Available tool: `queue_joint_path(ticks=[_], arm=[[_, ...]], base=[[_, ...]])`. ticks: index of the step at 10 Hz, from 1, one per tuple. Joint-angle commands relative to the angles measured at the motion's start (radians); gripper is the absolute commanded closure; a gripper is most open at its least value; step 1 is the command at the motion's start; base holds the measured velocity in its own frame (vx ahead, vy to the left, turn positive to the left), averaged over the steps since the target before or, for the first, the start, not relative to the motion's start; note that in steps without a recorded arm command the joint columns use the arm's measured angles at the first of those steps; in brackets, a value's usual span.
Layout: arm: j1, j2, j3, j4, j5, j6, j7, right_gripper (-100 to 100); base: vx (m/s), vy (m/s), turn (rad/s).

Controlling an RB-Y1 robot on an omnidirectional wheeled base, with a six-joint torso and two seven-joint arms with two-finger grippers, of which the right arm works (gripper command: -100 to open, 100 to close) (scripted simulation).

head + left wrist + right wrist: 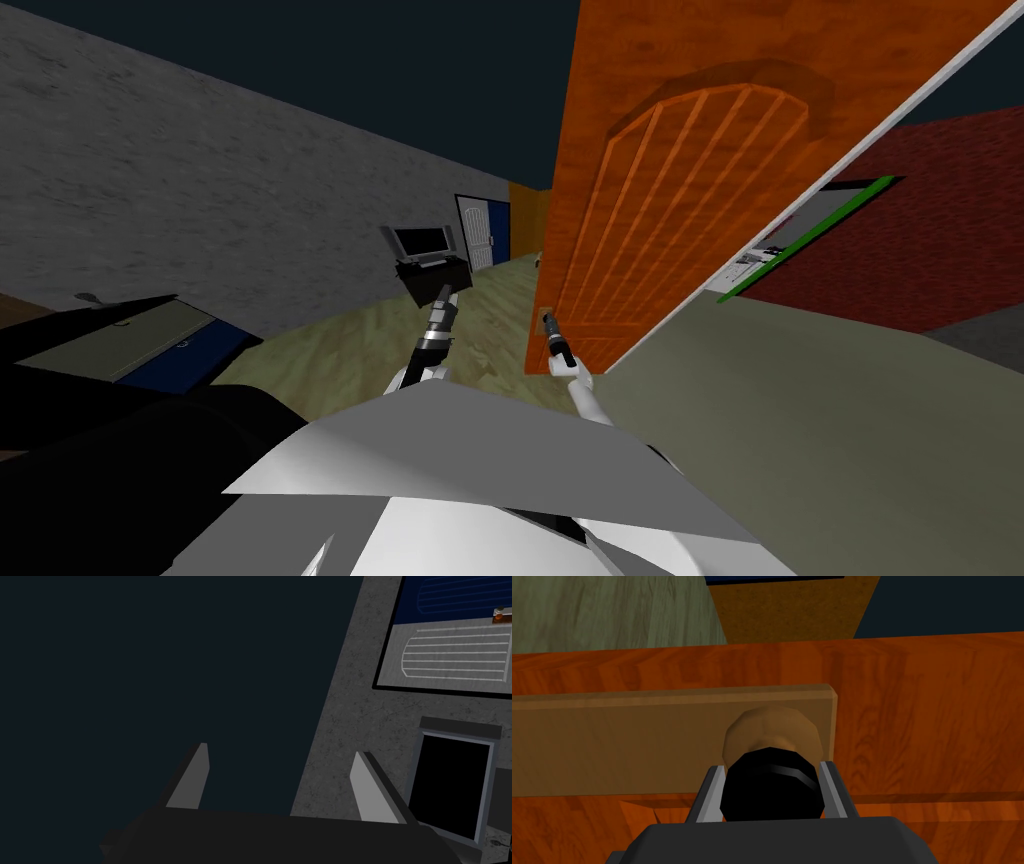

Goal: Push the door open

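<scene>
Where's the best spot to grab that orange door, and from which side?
The black round knob, taken across its two sides, coming straight at the door. It juts from a tan plate, so fingers fit either side, as the right end effector shows.

Head cam looks moderately down, not rolled, orange door [690, 180] near right. Right wrist cam tight on same door's knob [772, 791]. Left wrist cam faces far grey wall [340, 741].
</scene>
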State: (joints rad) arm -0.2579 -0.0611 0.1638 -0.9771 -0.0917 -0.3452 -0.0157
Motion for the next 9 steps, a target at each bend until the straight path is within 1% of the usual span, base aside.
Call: queue_joint_path(ticks=[1, 4, 5, 7, 9], arm=[[-0.005, -0.004, -0.020, -0.006, -0.002, -0.004, 0.006, 100], [-0.008, -0.009, -0.059, 0.001, -0.008, -0.006, 0.016, 100], [-0.008, -0.010, -0.067, 0.002, -0.009, -0.006, 0.018, 100], [-0.010, -0.009, -0.096, 0.007, -0.014, -0.007, 0.025, 100], [-0.011, -0.007, -0.115, 0.010, -0.017, -0.008, 0.030, 100]], base=[[0.140, 0.121, -0.068], [0.153, 0.133, -0.066], [0.145, 0.159, -0.071], [0.162, 0.175, -0.097], [0.181, 0.144, -0.081]])
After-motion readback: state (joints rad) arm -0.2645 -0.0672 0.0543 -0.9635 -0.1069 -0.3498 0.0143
